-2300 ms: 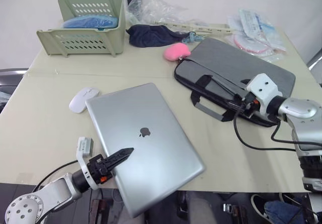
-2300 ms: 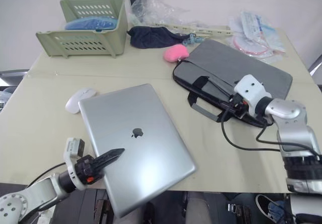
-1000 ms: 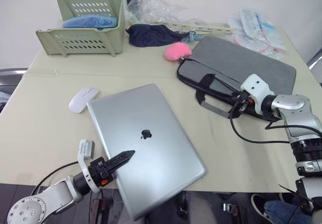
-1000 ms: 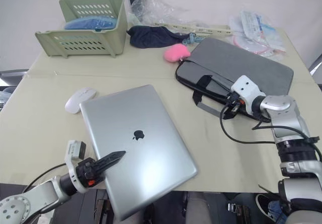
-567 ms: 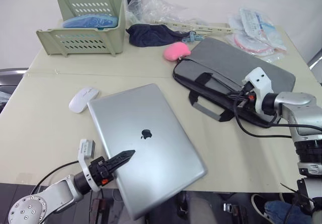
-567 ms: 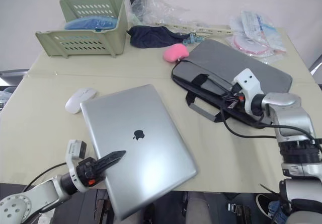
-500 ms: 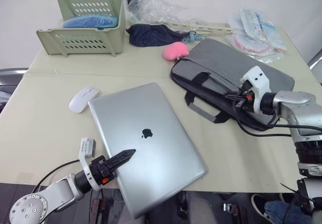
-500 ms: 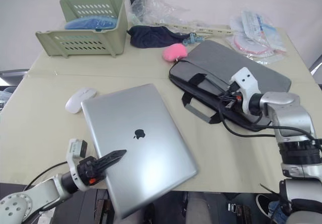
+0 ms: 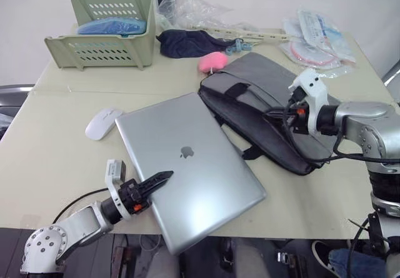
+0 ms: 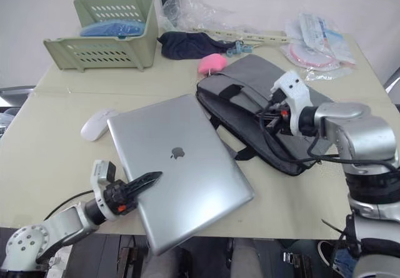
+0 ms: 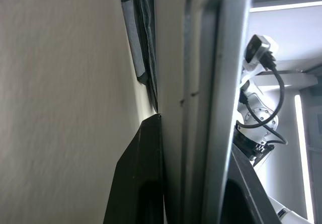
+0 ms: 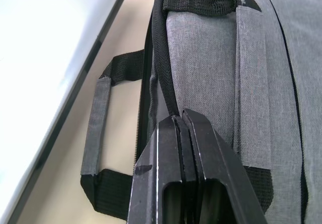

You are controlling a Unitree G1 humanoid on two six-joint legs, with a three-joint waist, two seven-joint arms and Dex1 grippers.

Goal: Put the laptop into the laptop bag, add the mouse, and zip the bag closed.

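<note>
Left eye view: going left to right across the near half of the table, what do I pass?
Mouse → laptop → laptop bag → right hand.

Bright, even indoor light, soft shadows

The laptop [image 9: 187, 165] lid carried a broad pale sheen, and in the right wrist view it [image 12: 45, 58] blew out to near white. The bench [image 9: 56, 159] showed only faint shadows. The left wrist view was soft and blurred close up.
</note>
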